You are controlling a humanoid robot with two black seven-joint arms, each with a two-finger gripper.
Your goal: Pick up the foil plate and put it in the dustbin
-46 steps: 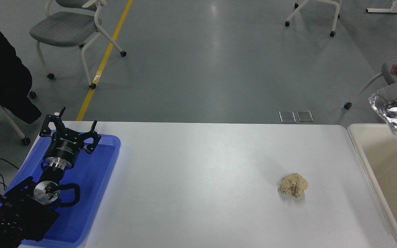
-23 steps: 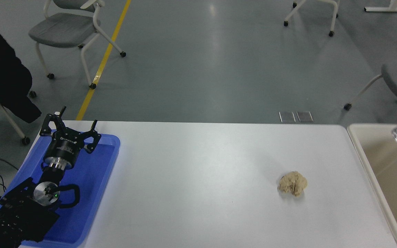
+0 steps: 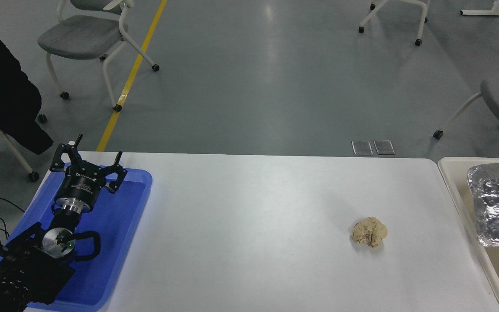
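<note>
The shiny, wrinkled silver foil plate [image 3: 498, 210] was still being lowered over the large cream-beige plastic dustbin [image 3: 453, 184] at the right end of the white counter [image 3: 249, 208], its crumpled surface covering the bin's far part and running off the picture's right edge. A small dark patch showed on it at that edge; I could not tell what it was. Half a second before, only a corner of the foil had shown, higher up by the bin's far right; a second before, it had hung well above the bin. A person's hand, seen at the right in both earlier moments, had gone from view.

Out on the counter, well apart from the bin, sat a small tan wrinkled lump [image 3: 369, 232], where it had been all along. Nothing lay between it and the bin.

At the lower left the parked black left end effector [image 3: 88, 162] hung over a flat blue plastic tray [image 3: 119, 225], its fingers spread wide and holding nothing, unmoved. The right arm was out of sight.

Beyond the counter stood grey chairs [image 3: 82, 37] on a grey floor crossed by a yellow line [image 3: 132, 73].
</note>
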